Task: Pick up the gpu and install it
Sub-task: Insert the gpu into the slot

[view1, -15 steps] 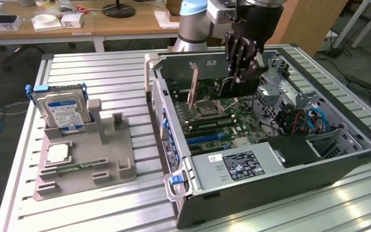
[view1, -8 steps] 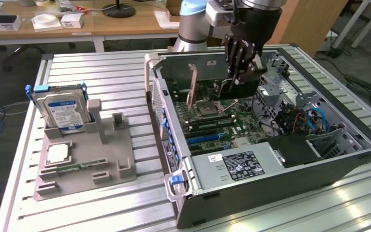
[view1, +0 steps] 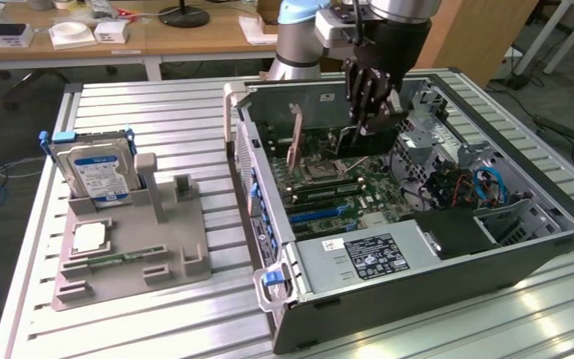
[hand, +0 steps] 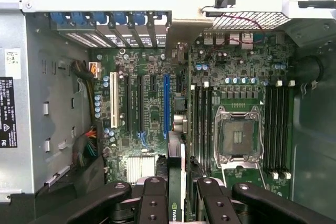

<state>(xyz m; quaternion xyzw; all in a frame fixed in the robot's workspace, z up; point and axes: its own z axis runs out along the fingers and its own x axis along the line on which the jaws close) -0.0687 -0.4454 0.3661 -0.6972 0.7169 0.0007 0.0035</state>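
Hanging over the open computer case (view1: 526,247), the tool (view1: 370,120) grips the gpu (view1: 362,142) edge-on between its black fingers (view1: 359,90). The dark card hangs upright inside the case, above the motherboard (view1: 342,191) near the CPU socket (view1: 325,172). Seen from the wrist, the card's thin edge (hand: 176,182) (with a small green logo) sits clamped between the finger links, over the blue expansion slot (hand: 166,103). On the desk (view1: 158,120), toward the exterior view's left, a grey fixture (view1: 158,247) holds a hard drive (view1: 98,172) standing upright.
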